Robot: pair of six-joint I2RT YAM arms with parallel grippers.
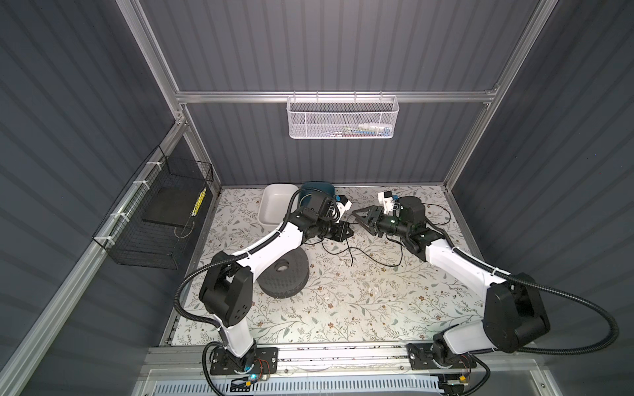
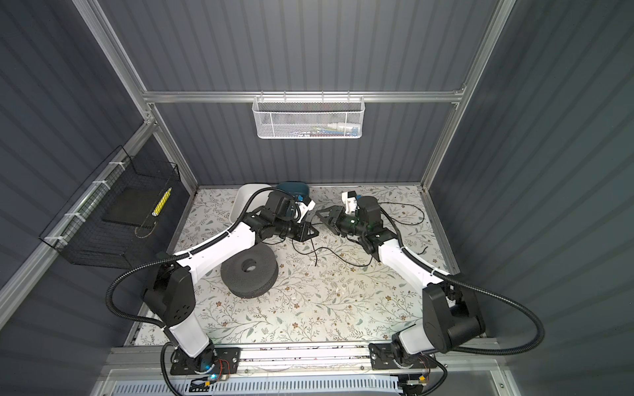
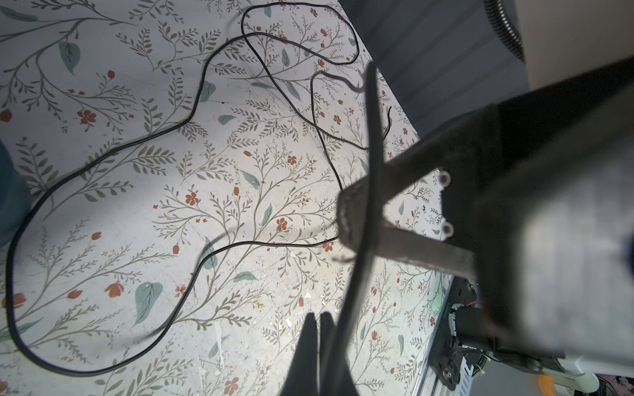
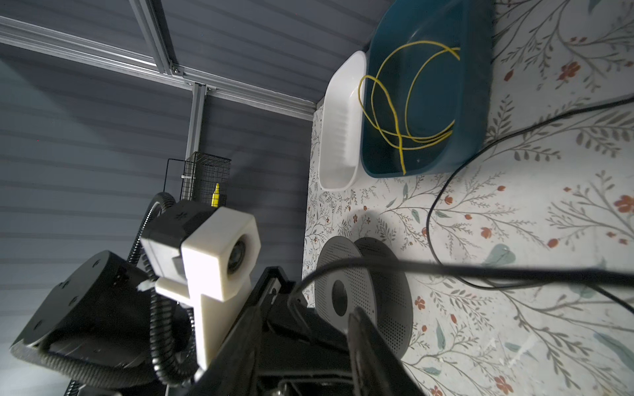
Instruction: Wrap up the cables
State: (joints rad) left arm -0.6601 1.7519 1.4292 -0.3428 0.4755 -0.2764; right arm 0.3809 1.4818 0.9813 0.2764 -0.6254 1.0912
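Left hand [image 3: 318, 319] pinching black cable [image 3: 374, 137]; right hand [image 1: 358, 215] spread; floral tabletop [image 1: 343, 308] open toward front edge.

In both top views I see the blue tub [image 1: 317, 188] mostly hidden behind the left arm [image 1: 274, 240] and the contents of the white basket [image 1: 308, 120] too small to tell; the black wire [image 4: 480, 270] is blurred close up in my right wrist view.

No text, label, brand or number can be read anywhere.
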